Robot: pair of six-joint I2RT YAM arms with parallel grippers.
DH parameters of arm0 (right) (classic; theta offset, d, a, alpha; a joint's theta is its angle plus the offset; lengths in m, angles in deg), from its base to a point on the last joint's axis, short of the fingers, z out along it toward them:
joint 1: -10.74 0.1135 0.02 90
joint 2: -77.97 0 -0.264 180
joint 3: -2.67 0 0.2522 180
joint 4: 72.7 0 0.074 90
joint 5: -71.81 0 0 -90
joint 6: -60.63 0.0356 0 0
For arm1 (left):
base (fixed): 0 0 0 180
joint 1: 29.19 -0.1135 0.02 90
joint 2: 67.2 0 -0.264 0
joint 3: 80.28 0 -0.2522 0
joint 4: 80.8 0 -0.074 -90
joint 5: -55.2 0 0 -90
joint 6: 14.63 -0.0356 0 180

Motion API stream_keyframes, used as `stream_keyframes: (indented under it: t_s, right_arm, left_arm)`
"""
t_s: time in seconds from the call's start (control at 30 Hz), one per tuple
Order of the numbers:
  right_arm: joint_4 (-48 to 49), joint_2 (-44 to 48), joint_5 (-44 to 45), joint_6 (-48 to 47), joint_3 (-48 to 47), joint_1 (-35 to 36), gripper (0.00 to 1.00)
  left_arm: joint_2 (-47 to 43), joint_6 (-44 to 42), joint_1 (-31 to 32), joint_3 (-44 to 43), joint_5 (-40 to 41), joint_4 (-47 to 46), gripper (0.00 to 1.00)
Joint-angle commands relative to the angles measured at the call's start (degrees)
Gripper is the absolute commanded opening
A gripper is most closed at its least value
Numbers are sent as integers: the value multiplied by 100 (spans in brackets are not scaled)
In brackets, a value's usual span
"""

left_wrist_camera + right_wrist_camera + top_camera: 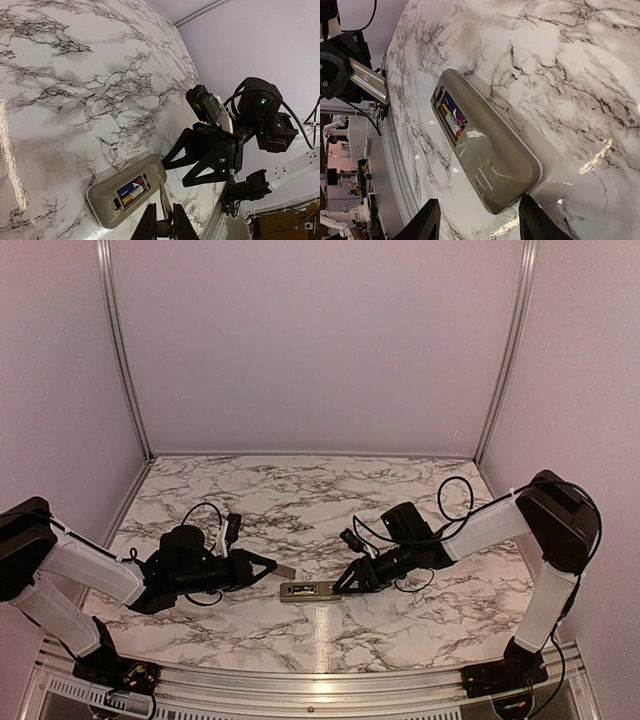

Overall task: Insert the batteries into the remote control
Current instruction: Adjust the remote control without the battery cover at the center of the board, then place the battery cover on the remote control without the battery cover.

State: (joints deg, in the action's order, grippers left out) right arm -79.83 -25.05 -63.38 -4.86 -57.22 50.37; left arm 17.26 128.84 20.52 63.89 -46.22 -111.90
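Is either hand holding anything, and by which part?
Left hand pinches the small grey cover plate by one end; right hand is open, holding nothing.

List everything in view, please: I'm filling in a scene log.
remote control: one, grey-tan back up, on the table between the grippers.
batteries: apparently two, purple and gold labels, in the remote control's recess.
cover plate: one, grey, in the left gripper, left of the remote control.
table: one, white marble pattern with dark veins.
left gripper: one, black, shut on the cover plate.
right gripper: one, black, open, at the remote control's right end.
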Motion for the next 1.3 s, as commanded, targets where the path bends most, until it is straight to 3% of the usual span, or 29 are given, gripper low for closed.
stream_keyframes:
  t_s: [0.0,0.37,0.67,1.27]
  right_arm:
    - [186,141,-128,131,181,104,51]
    - [32,266,-158,45,196,123,50]
    - [40,101,73,34,94,125,56]
    - [111,34,-6,77,34,310,53]
  left_arm:
    - [235,155,69,3,-157,-503,8]
    - [872,289,253,-252,-258,-720,8]
    - [1291,505,385,-343,-45,-1142,8]
    - [1503,366,434,-651,197,-586,9]
